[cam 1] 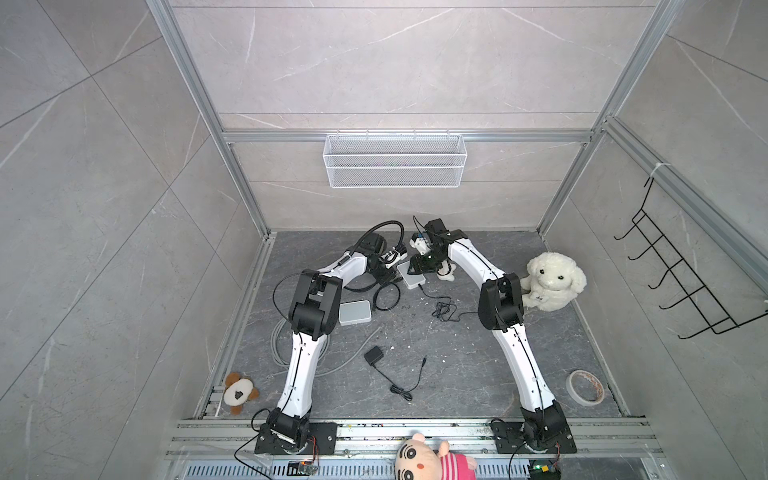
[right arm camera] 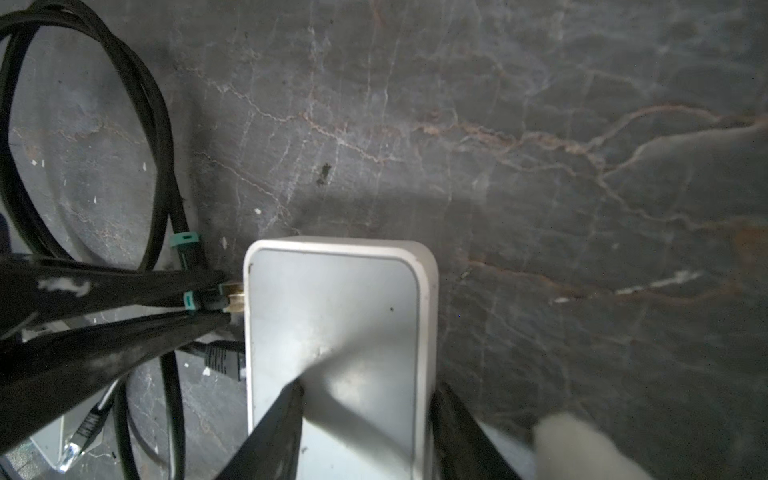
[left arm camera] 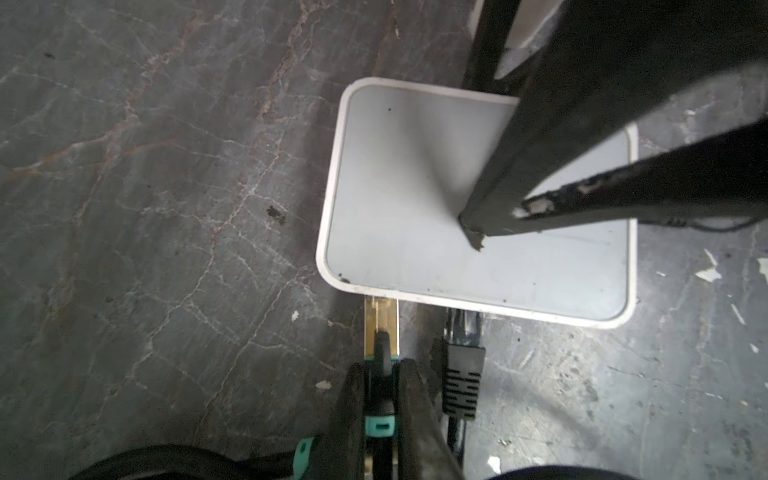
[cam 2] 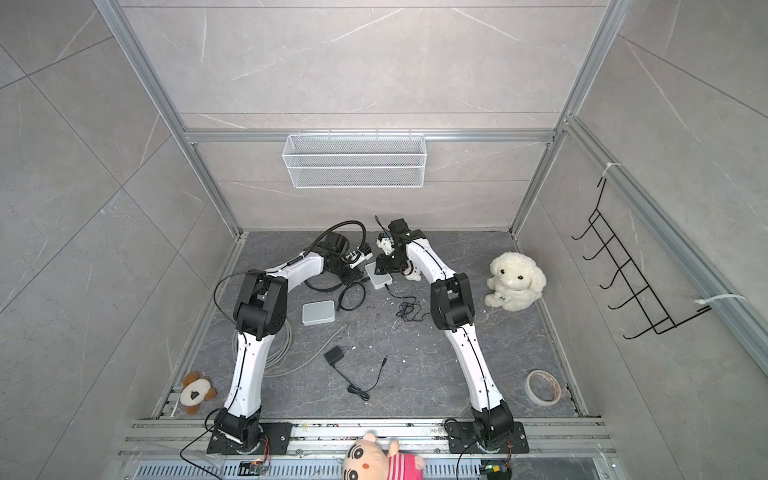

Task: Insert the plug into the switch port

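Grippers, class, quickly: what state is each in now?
Left gripper: shut on the plug.
Right gripper: open, one finger touching the switch.

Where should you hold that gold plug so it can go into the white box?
Hold the plug by the black part behind its gold tip, coming from the rear, as the left gripper does. The tip points at the switch edge and must stay bare to slide in.

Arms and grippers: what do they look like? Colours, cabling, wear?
The left arm and right arm have white links, black joint housings and a thin black cable along each link. The left gripper and right gripper have long black tapered jaws, scuffed with white chips.
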Motion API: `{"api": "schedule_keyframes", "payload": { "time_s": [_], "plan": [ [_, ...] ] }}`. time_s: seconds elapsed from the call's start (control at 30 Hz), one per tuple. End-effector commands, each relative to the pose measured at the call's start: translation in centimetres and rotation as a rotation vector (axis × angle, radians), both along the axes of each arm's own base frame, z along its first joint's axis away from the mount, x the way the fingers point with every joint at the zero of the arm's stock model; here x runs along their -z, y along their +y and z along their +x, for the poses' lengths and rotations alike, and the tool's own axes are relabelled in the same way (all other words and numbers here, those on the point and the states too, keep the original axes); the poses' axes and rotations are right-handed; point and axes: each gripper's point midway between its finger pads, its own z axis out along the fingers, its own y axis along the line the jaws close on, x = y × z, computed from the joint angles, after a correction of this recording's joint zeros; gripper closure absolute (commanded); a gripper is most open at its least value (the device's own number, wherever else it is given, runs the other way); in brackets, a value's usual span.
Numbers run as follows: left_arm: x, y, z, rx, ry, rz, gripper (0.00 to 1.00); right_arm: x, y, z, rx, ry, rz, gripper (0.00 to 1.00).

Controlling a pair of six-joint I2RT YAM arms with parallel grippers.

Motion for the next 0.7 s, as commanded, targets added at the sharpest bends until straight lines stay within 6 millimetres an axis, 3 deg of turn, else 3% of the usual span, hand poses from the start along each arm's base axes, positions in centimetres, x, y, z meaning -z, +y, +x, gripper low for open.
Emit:
{"api": "schedule_keyframes", "payload": {
  "time_s": [0.0, 0.27, 0.67],
  "plan": [
    [-1.2, -2.7, -3.9, 0.157, 0.044, -0.032, 1.00, 1.8, 1.4, -2.8, -0.119, 0.089, 0.030, 0.50],
    [0.7, -1.9, -2.2, 0.073, -0.015, 0.034, 1.00, 2.7, 2.1, -4.9, -0.166, 0.152, 0.071, 0.54],
    [-1.3, -6.4, -5.4, 0.222, -0.004, -0.070, 1.00, 1.6, 4.4, -6.5, -0.293, 0.122, 0.132, 0.58]
  ]
}}
